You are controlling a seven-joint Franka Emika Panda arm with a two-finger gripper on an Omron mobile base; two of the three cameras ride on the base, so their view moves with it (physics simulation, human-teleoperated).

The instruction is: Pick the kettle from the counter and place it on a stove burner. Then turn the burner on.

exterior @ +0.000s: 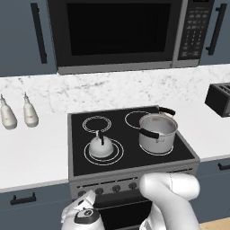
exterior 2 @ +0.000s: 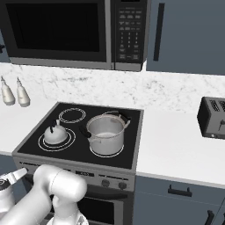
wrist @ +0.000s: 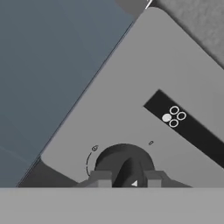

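The kettle [exterior: 101, 147] sits upright on the stove burner [exterior: 117, 153], the large double-ringed circle at the near left of the black glass cooktop [exterior: 81, 161], its thin dark handle arching over the dome; from the right base view the kettle [exterior 2: 55, 134] rests inside the same rings [exterior 2: 68, 139]. Just to its right stands the steel pot [exterior: 157, 133] with black handles, on the near right burner, and beyond the kettle lies a smaller ringed circle [exterior: 97, 124]. On the white counter [exterior: 31, 148] to the left of the stove, two white bottles [exterior: 19, 113] stand against the marble backsplash [exterior: 112, 87]; a dark toaster [exterior 2: 212, 117] sits on the counter far right, and a microwave [exterior: 121, 31] hangs above. The arm reaches down in front of the stove's grey control panel [wrist: 144, 78]. In the hand view the gripper [wrist: 127, 178] is closed on a dark round stove knob [wrist: 124, 164], one fingertip at each side of the knob's raised ridge, at the panel's left end beside the dark blue-grey cabinet [wrist: 48, 65]. A small black burner-indicator strip [wrist: 186, 127] lies near the knob.
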